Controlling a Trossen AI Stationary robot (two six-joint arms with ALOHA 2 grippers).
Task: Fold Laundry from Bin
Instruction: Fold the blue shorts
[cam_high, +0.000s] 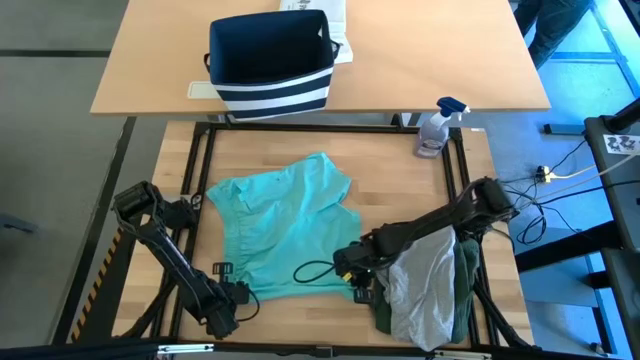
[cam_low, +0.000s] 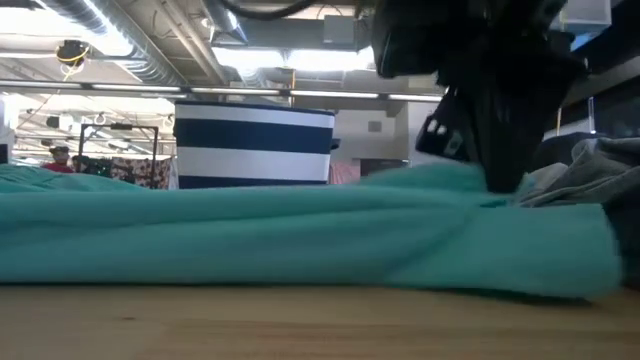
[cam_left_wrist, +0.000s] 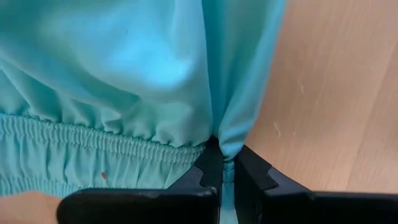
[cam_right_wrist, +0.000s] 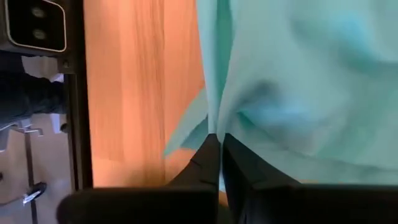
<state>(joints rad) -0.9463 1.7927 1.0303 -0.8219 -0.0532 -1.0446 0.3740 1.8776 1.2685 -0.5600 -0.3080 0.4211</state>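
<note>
A teal-green garment (cam_high: 285, 225) lies spread on the wooden table and fills the low view (cam_low: 300, 235). My left gripper (cam_high: 240, 292) is shut on its near left corner, next to the elastic waistband (cam_left_wrist: 93, 146). My right gripper (cam_high: 352, 275) is shut on its near right corner and shows in the low view (cam_low: 500, 150). A pile of light grey and dark green laundry (cam_high: 430, 285) lies at the table's near right, under my right arm. The navy striped bin (cam_high: 268, 62) stands on the far table. My left gripper pinches a fold of the teal garment's edge (cam_left_wrist: 227, 152) between its two fingers, beside the end of the gathered waistband. The fingers lie low over the table, and the cloth fans out from them across the table. My right gripper pinches a gathered bit of the garment's near right edge (cam_right_wrist: 216, 127) between its two fingers. The cloth fans out from the fingers and lies on the table.
A spray bottle (cam_high: 437, 128) stands at the table's far right corner. A black frame (cam_high: 330, 128) runs around the table's edges. Papers (cam_high: 320, 12) lie behind the bin. Bare wood (cam_high: 390, 170) shows to the right of the garment.
</note>
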